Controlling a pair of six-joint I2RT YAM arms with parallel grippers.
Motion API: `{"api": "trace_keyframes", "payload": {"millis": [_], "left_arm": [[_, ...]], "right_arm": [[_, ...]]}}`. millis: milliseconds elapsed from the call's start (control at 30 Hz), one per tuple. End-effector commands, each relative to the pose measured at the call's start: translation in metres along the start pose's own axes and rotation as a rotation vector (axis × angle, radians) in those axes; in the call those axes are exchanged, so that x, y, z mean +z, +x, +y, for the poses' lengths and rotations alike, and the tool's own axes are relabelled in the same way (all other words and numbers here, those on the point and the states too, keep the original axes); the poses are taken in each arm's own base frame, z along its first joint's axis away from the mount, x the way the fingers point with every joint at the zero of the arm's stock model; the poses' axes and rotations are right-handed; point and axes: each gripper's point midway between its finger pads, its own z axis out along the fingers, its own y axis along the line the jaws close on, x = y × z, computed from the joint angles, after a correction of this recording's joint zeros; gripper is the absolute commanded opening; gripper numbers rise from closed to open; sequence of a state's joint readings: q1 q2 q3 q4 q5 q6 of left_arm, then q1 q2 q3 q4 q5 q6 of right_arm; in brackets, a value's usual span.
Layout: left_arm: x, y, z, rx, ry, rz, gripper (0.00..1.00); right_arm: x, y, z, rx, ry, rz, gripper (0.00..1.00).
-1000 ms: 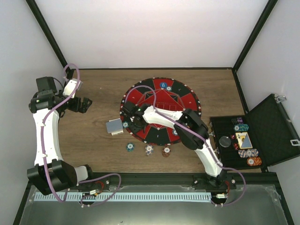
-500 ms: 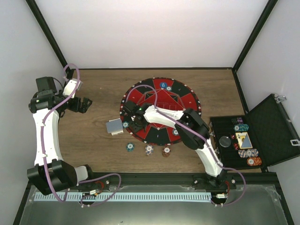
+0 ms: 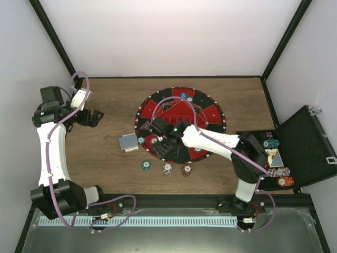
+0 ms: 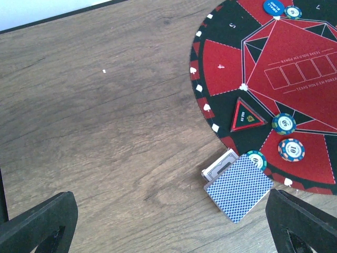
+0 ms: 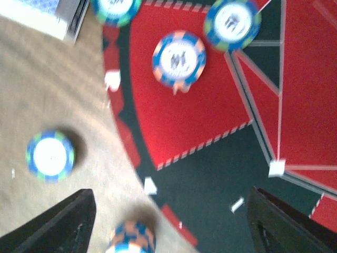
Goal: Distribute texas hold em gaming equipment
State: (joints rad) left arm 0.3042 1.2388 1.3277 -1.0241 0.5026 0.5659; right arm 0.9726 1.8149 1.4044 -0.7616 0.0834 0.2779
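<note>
Poker chips lie on the round mat (image 3: 184, 113): a blue-and-orange chip (image 5: 178, 57), a blue-green one (image 5: 231, 21) and a teal one (image 5: 115, 8) at the mat's edge beside the card deck (image 4: 239, 187). Three stacks of chips lie on the wood in front of the mat, teal (image 3: 146, 165), white (image 3: 167, 168) and maroon (image 3: 186, 170). A blue button disc (image 3: 182, 95) sits at the mat's far side. My right gripper (image 5: 168, 232) hovers open over the mat's near-left rim with nothing between its fingers. My left gripper (image 4: 168, 226) stands open over bare wood, far left of the cards.
The open black case (image 3: 300, 150) at the right edge holds several more chips and a card deck. A small card box (image 4: 221, 164) lies partly under the deck. The right arm spans the mat's near half. Black frame posts border the table.
My right gripper has opened wider and slid toward the mat's near edge, its elbow swinging right toward the case. The left arm has not moved.
</note>
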Motion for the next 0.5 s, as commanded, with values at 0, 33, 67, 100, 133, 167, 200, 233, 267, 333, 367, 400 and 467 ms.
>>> {"api": "trace_keyframes", "payload": {"millis": [0,33,67,100,133,167,200,233,267,333,367,400,467], "left_arm": [[-0.008,-0.008,-0.002,0.016,0.004,-0.030,1.00],[-0.009,-0.008,-0.002,0.014,0.004,-0.030,1.00],[-0.009,-0.009,-0.002,0.014,0.003,-0.031,1.00],[-0.009,-0.008,-0.002,0.015,0.003,-0.030,1.00],[-0.009,-0.009,-0.002,0.013,0.004,-0.031,1.00],[-0.009,-0.009,-0.003,0.013,0.004,-0.031,1.00],[-0.009,-0.008,-0.002,0.011,0.004,-0.030,1.00],[-0.009,-0.008,-0.002,0.011,0.004,-0.030,1.00],[-0.009,-0.008,-0.003,0.010,0.005,-0.028,1.00],[-0.009,-0.008,-0.002,0.009,0.003,-0.028,1.00],[-0.010,-0.008,-0.002,0.010,0.001,-0.028,1.00],[-0.010,-0.009,-0.002,0.011,0.000,-0.028,1.00],[-0.010,-0.009,-0.001,0.013,-0.003,-0.027,1.00]], "right_arm": [[-0.013,0.041,0.015,-0.036,-0.006,0.037,0.83],[-0.013,0.051,0.018,-0.042,-0.009,0.054,0.84],[-0.014,0.057,0.020,-0.046,-0.016,0.061,0.84],[-0.013,0.064,0.022,-0.050,-0.023,0.072,0.85],[-0.013,0.069,0.024,-0.051,-0.034,0.080,0.85],[-0.013,0.073,0.027,-0.055,-0.046,0.088,0.85],[-0.012,0.078,0.030,-0.060,-0.058,0.096,0.85],[-0.011,0.081,0.033,-0.065,-0.067,0.100,0.84],[-0.009,0.083,0.035,-0.069,-0.072,0.105,0.84],[-0.005,0.087,0.039,-0.078,-0.076,0.115,0.82],[-0.003,0.088,0.040,-0.080,-0.079,0.120,0.81],[0.000,0.089,0.042,-0.081,-0.084,0.126,0.79],[0.004,0.091,0.045,-0.088,-0.096,0.134,0.76]]}}
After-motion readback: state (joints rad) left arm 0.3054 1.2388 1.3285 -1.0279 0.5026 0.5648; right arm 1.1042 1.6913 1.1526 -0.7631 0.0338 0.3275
